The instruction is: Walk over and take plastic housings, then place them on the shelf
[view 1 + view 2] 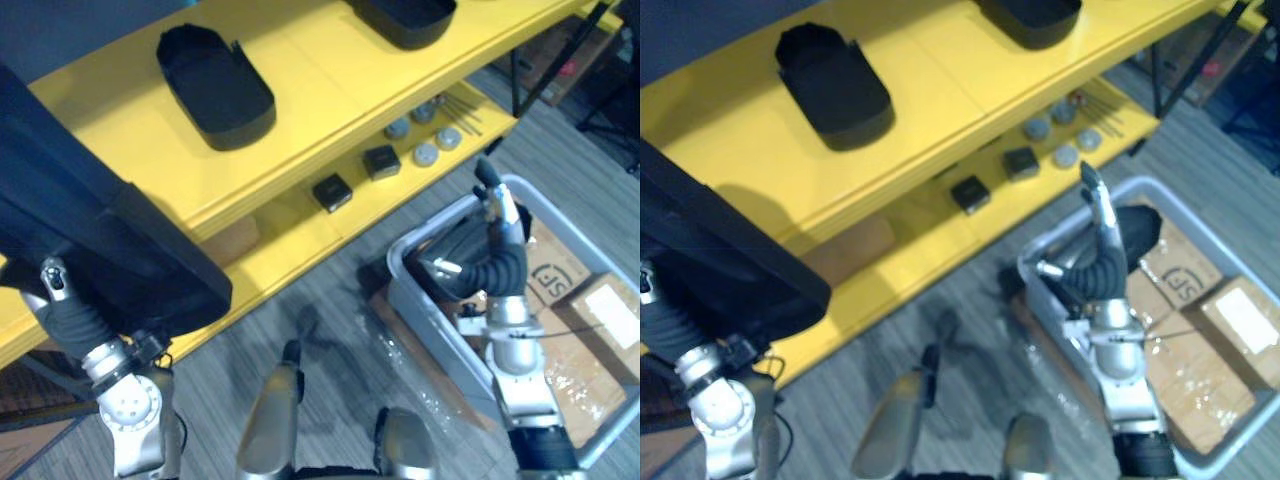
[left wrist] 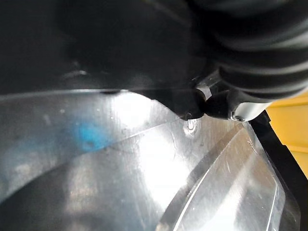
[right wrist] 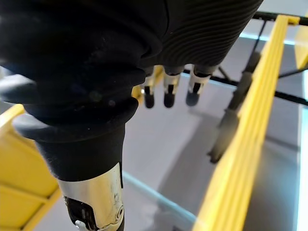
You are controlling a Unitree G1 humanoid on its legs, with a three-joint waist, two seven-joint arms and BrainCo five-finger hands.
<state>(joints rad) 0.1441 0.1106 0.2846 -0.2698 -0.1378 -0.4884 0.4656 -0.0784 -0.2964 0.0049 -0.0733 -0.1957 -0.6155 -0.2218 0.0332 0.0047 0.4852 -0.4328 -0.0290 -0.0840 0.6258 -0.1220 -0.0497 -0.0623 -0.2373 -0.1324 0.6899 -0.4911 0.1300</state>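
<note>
Two housings (image 1: 215, 85) on shelf (image 1: 330, 95); third housing (image 1: 100, 225) hides my left hand (image 1: 66, 312), grip unreadable; right hand (image 1: 498, 245) fingers straight.

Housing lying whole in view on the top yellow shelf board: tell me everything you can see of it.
The black plastic housing is a long, shallow tub, matte and dark, lying open side up. The end nearer the board's front edge is rounded; a notch shows in its wall near the far end. It looks empty. It rests flat on the yellow shelf board, square to the edge. Only the board touches it; a second housing lies apart, farther along.
</note>
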